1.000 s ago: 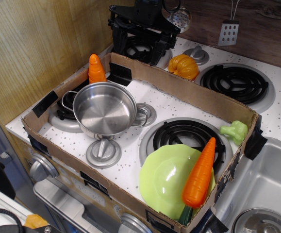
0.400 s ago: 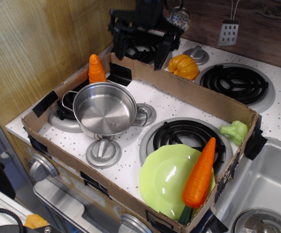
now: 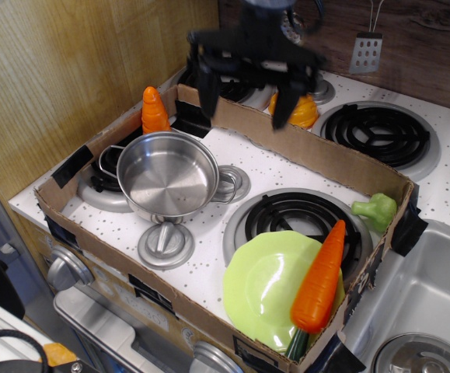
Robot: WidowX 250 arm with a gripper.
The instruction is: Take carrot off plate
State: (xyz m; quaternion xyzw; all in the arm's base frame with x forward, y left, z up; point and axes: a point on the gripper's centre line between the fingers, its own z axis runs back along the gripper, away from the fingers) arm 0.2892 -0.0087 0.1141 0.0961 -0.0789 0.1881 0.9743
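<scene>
The long smooth orange carrot (image 3: 321, 279) lies on the right side of the lime-green plate (image 3: 267, 287), tip pointing up toward the broccoli, dark green stem end at the cardboard's front edge. The plate sits in the front right corner of the cardboard tray. My black gripper (image 3: 244, 97) hangs open high above the tray's back wall, far from the carrot, with its fingers (image 3: 204, 93) spread wide and nothing between them.
A steel pot (image 3: 168, 175) stands at the tray's left. A short ridged orange cone (image 3: 154, 111) stands in the back left corner. An orange pumpkin (image 3: 302, 113) lies behind the cardboard wall (image 3: 318, 155). Green broccoli (image 3: 376, 210) rests on the right rim. A sink (image 3: 419, 303) is at the right.
My gripper has moved forward and to the right from the back burner, now over the tray's back wall and partly in front of the pumpkin. The carrot and plate have not moved.
</scene>
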